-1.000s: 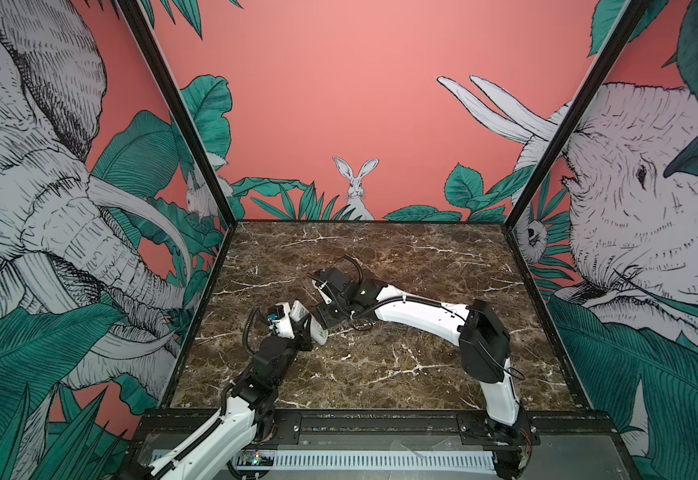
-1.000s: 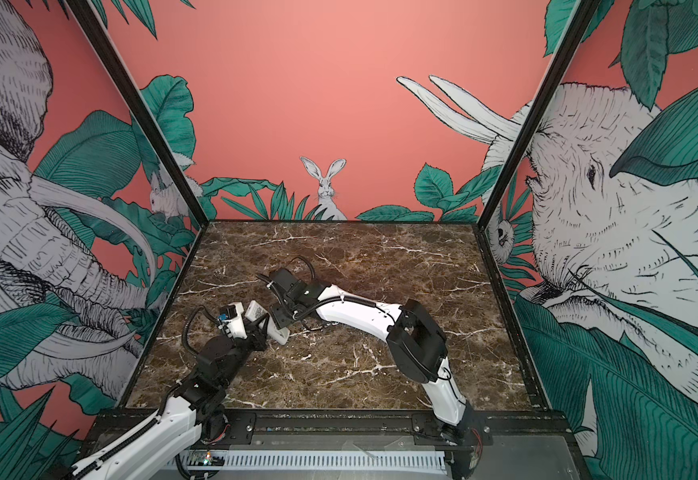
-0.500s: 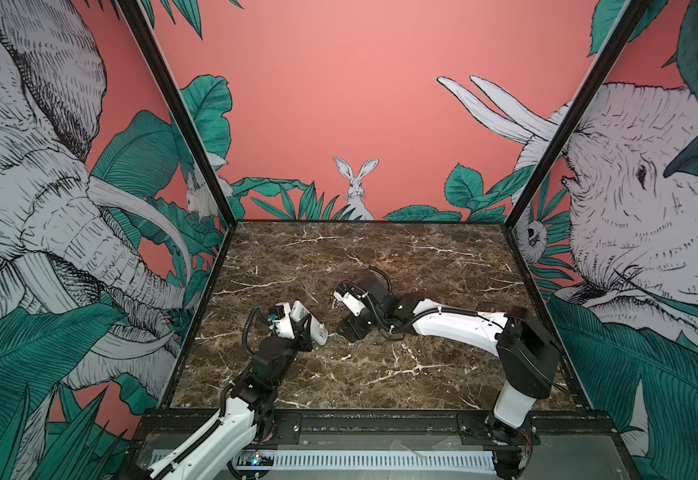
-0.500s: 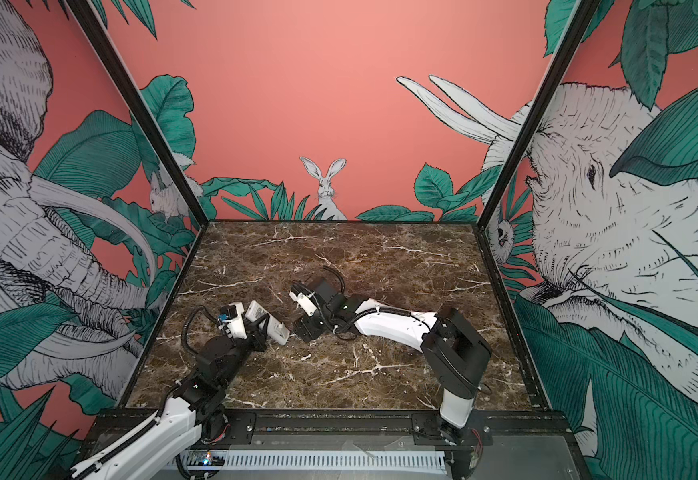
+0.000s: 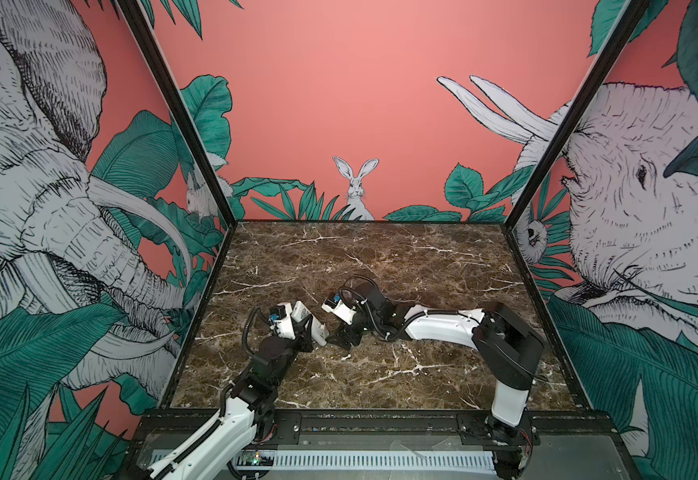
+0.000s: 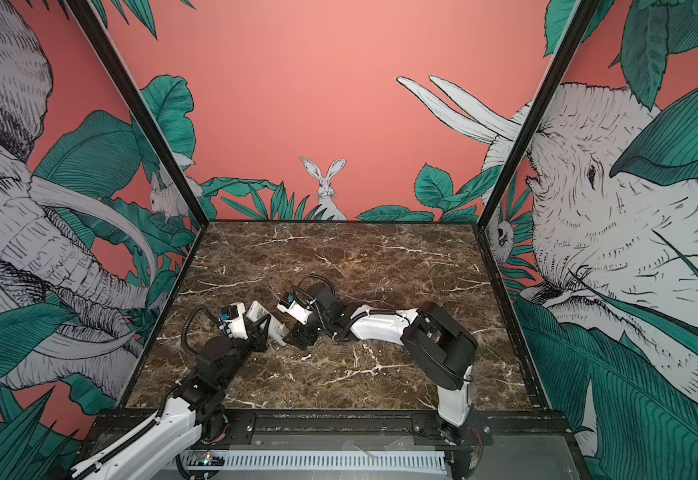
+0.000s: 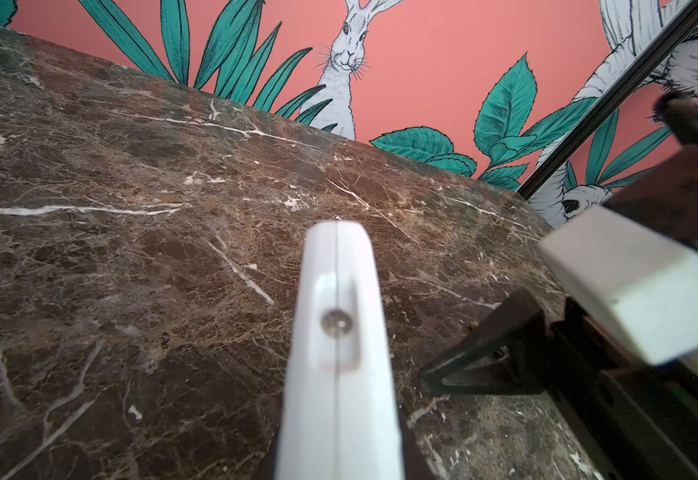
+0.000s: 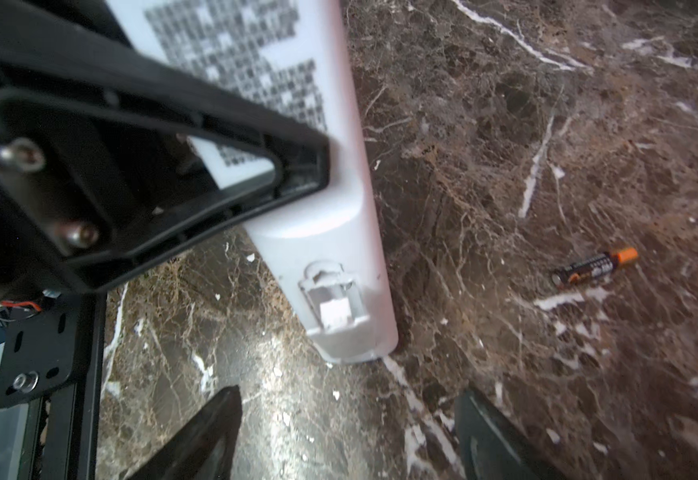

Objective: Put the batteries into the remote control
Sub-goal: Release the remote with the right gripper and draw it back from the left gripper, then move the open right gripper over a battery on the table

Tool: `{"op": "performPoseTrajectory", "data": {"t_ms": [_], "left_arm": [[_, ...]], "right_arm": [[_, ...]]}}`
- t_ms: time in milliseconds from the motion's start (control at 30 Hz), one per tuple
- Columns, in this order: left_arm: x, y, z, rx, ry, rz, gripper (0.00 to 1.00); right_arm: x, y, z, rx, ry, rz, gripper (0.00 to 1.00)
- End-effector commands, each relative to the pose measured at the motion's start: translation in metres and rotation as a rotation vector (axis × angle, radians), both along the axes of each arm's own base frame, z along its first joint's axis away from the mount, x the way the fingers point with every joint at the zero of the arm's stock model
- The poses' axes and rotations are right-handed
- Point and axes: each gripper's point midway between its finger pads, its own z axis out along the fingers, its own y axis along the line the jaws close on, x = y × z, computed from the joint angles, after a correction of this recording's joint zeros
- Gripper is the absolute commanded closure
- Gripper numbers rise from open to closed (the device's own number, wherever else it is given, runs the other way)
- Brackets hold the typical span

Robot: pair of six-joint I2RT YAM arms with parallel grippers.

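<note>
I hold the remote control (image 8: 330, 232) clamped in the left gripper (image 5: 309, 329); right gripper (image 8: 347, 399) open, empty. Risk: the battery (image 8: 594, 268) on smooth marble (image 8: 505, 166) could roll if nudged.

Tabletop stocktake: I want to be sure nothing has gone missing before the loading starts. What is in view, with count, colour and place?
remote control: one, white, tilted, held at the left of the table.
battery: one seen, dark with an orange end, lying on the table apart from the remote control; no second one is visible.
table: one, brown marble with white veins, floor of the cell.
walls: three, pink with elephant, rabbit and leaf drawings, around the table.
left gripper: one, black, jaws shut on the remote control.
right gripper: one, black, jaws open and empty, beside the remote control's lower end.
</note>
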Motion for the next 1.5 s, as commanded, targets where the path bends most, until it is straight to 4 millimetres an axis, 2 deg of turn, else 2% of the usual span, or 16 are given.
{"op": "performPoseTrajectory", "data": {"t_ms": [0, 133, 367, 533, 800, 967, 1067, 1233, 1333, 1467], "left_arm": [[-0.005, -0.002, -0.013, 0.037, 0.047, -0.026, 1.0], [-0.005, 0.0, -0.013, 0.037, 0.044, -0.019, 1.0], [-0.004, 0.001, -0.012, 0.038, 0.04, -0.007, 1.0], [-0.004, 0.001, -0.011, 0.037, 0.039, -0.009, 1.0], [-0.003, 0.001, -0.01, 0.039, 0.037, -0.005, 1.0], [-0.002, 0.001, -0.009, 0.041, 0.039, -0.005, 1.0], [-0.002, 0.0, -0.009, 0.041, 0.041, -0.006, 1.0], [-0.001, 0.0, -0.009, 0.042, 0.041, -0.005, 1.0], [-0.002, -0.001, -0.009, 0.042, 0.041, -0.012, 1.0], [-0.002, -0.004, -0.007, 0.046, 0.035, -0.03, 1.0]], "right_arm": [[0.005, 0.017, 0.011, 0.064, -0.028, 0.054, 0.2], [0.005, 0.024, 0.012, 0.069, -0.019, 0.079, 0.24], [0.005, 0.029, 0.012, 0.065, -0.001, 0.09, 0.44], [0.003, 0.028, 0.009, 0.055, 0.023, 0.095, 0.53], [0.003, 0.026, 0.011, 0.05, 0.045, 0.087, 0.62], [0.011, 0.019, 0.027, 0.095, 0.037, 0.053, 0.7], [0.021, 0.008, 0.041, 0.149, 0.045, 0.008, 0.72], [0.044, -0.024, 0.059, 0.208, 0.08, -0.109, 0.73], [0.064, -0.052, 0.053, 0.131, 0.106, -0.221, 0.73], [0.09, -0.101, 0.03, -0.101, 0.131, -0.401, 0.75]]}}
